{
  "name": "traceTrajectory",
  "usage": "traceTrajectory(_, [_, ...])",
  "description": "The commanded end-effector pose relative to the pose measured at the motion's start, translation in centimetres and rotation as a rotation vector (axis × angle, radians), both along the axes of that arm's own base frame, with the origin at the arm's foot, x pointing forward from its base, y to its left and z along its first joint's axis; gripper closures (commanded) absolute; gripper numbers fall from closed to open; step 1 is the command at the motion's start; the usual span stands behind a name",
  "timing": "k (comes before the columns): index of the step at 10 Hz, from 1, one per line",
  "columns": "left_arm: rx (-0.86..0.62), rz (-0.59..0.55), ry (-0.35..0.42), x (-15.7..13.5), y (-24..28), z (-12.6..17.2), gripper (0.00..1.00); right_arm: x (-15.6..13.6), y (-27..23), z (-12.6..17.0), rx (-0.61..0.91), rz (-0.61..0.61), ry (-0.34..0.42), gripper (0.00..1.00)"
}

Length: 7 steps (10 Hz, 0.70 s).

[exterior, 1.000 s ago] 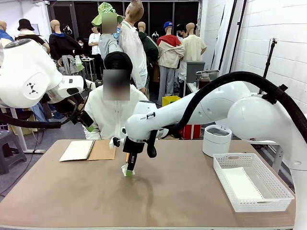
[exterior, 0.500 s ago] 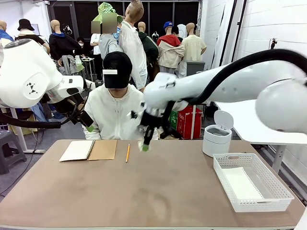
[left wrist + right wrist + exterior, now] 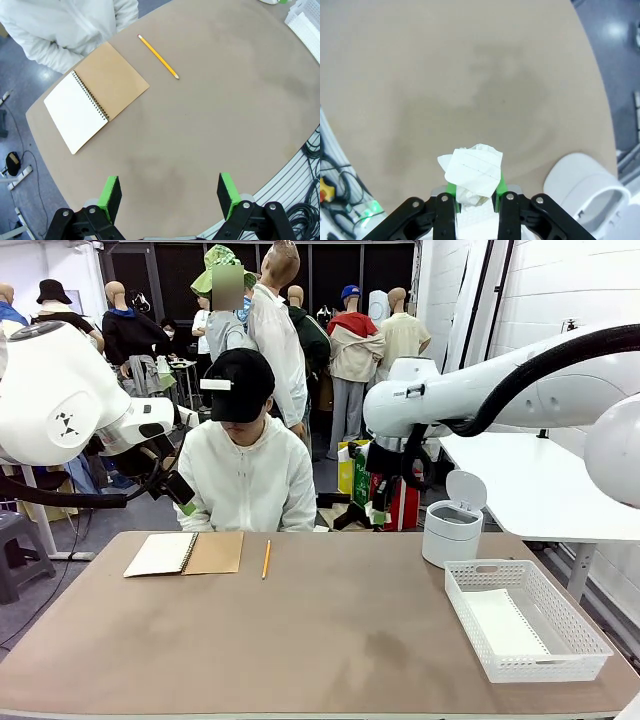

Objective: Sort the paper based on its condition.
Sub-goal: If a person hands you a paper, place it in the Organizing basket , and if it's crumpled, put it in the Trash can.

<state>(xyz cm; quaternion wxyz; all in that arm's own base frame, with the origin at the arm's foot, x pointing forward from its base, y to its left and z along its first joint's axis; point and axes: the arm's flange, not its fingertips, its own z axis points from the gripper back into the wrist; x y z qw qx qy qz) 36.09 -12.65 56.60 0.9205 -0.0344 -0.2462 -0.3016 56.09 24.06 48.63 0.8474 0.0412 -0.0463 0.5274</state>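
Note:
In the right wrist view my right gripper (image 3: 474, 188) is shut on a crumpled white paper ball (image 3: 471, 169), which sticks out above the green pads. The front view shows that gripper (image 3: 378, 512) hanging high over the table's far edge, just left of the white lidded bin (image 3: 451, 531). That bin (image 3: 585, 186) also sits at the lower right of the right wrist view. My left gripper (image 3: 170, 192) is open and holds nothing, high over the table's left side (image 3: 182, 498). A flat white sheet (image 3: 505, 625) appears to lie in the white mesh basket (image 3: 527, 618).
An open spiral notebook with a brown cover (image 3: 184, 553) and a yellow pencil (image 3: 266, 559) lie near the far edge. A person in white (image 3: 245, 475) sits behind them. The basket stands at the front right.
My right arm has risen from the table beside the pencil and swung right toward the bin, its jaws no wider or narrower. The left arm has stayed still.

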Motion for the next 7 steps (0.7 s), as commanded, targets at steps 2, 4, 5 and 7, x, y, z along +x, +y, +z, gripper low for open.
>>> traceTrajectory(2, [-0.006, -0.002, 0.0, 0.0, 0.1, 0.1, 0.0, 0.0, 0.0, 0.0, 0.0, 0.0, 0.0, 0.71])
traceTrajectory(4, [-0.006, -0.002, 0.0, 0.0, 0.1, 0.1, 0.0, 0.0, 0.0, 0.0, 0.0, 0.0, 0.0, 0.71])
traceTrajectory(5, [-0.006, -0.002, 0.0, 0.0, 0.1, 0.1, 0.0, 0.0, 0.0, 0.0, 0.0, 0.0, 0.0, 0.71])
traceTrajectory(7, [-0.006, -0.002, 0.0, 0.0, 0.1, 0.1, 0.0, 0.1, -0.8, 0.8, -0.077, -0.092, -0.073, 0.71])
